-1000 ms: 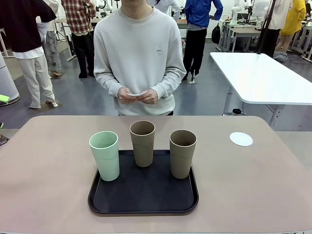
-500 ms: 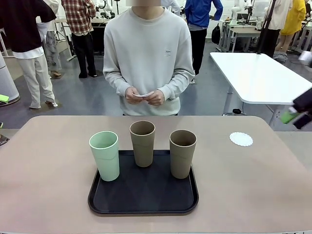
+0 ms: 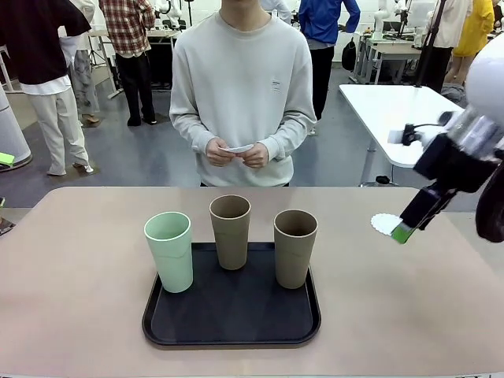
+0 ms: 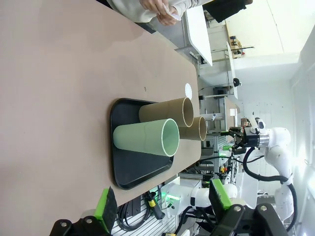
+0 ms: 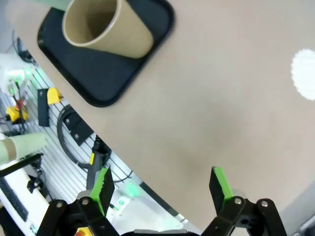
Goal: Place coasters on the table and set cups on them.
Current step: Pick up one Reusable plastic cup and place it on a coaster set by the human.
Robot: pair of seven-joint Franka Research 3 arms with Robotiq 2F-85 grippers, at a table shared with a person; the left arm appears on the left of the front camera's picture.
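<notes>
The beige tabletop point(image 3: 71, 268) is carrying a black tray point(image 3: 228, 329) at mid-frame, with three cups point(image 3: 231, 231) standing on it. They look stiff and light, best pinched mid-wall, I'd judge. The left pincer point(image 4: 162, 204) and right pincer point(image 5: 161, 189) are gaping, empty. One flimsy coaster point(image 3: 386, 224) is lying on the tabletop at mid-right.

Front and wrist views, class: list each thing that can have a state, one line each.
Mint green cup: upright, empty, on tray.
Middle brown cup: upright, on tray.
Right brown cup: upright, on tray.
Table coaster: flat, no cup on it.
Left end effector: open, holding nothing.
Right end effector: open, holding nothing.
</notes>
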